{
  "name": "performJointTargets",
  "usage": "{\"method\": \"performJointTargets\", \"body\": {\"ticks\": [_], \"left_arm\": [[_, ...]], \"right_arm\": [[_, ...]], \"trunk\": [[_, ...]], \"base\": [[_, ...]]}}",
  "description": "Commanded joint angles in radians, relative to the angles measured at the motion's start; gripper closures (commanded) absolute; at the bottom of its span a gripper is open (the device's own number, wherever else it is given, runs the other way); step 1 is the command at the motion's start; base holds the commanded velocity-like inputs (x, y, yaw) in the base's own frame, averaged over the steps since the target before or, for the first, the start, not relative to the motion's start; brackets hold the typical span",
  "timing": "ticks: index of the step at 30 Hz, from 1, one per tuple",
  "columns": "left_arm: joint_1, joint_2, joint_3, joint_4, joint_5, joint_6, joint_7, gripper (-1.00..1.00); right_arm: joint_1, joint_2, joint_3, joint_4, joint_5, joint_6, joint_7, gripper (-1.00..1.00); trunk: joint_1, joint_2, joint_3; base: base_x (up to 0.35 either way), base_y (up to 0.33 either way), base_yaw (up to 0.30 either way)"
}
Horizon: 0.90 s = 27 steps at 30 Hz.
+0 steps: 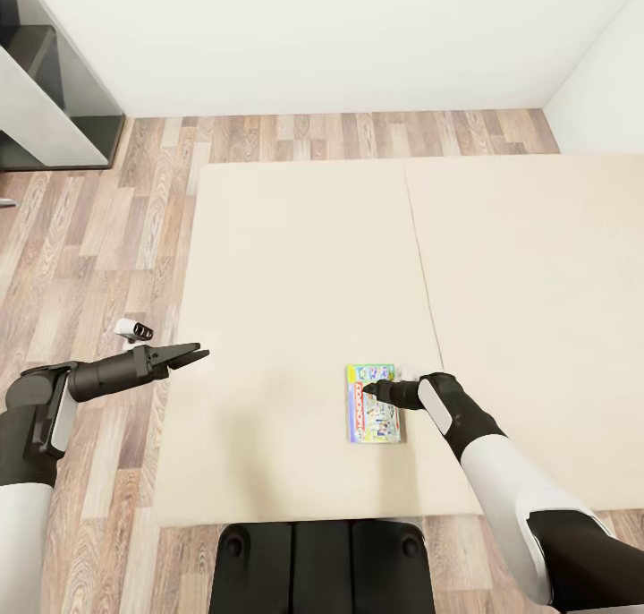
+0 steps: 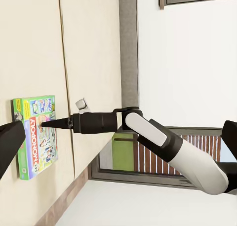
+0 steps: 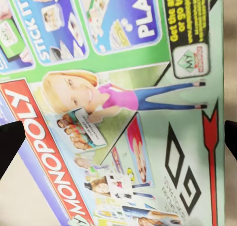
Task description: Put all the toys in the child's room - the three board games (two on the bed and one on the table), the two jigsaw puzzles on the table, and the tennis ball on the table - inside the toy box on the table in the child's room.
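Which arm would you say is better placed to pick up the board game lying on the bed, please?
The right. The right hand is already poised directly over the board game on the bed, with the box spanning the gap between its open fingers. The left hand hangs out at the mattress's edge, well away from the game.

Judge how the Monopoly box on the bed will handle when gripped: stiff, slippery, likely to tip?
The board game looks thin and flat, so probably stiff and light. It lies flush on the soft bed, so getting the right gripper under an edge may be awkward. Its glossy print might be slippery.
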State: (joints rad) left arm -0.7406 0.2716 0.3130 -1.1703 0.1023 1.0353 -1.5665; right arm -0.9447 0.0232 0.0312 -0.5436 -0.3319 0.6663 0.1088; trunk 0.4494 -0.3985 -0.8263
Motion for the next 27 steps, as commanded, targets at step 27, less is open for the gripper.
{"method": "performJointTargets", "body": {"ticks": [27], "left_arm": [[0.0,0.0,0.0,0.001,-0.001,0.011,-0.004,-1.0]], "right_arm": [[0.0,0.0,0.002,-0.001,0.004,0.003,0.002,-1.0]], "trunk": [[0.001,-0.002,-0.001]], "base": [[0.0,0.109,0.0]]}}
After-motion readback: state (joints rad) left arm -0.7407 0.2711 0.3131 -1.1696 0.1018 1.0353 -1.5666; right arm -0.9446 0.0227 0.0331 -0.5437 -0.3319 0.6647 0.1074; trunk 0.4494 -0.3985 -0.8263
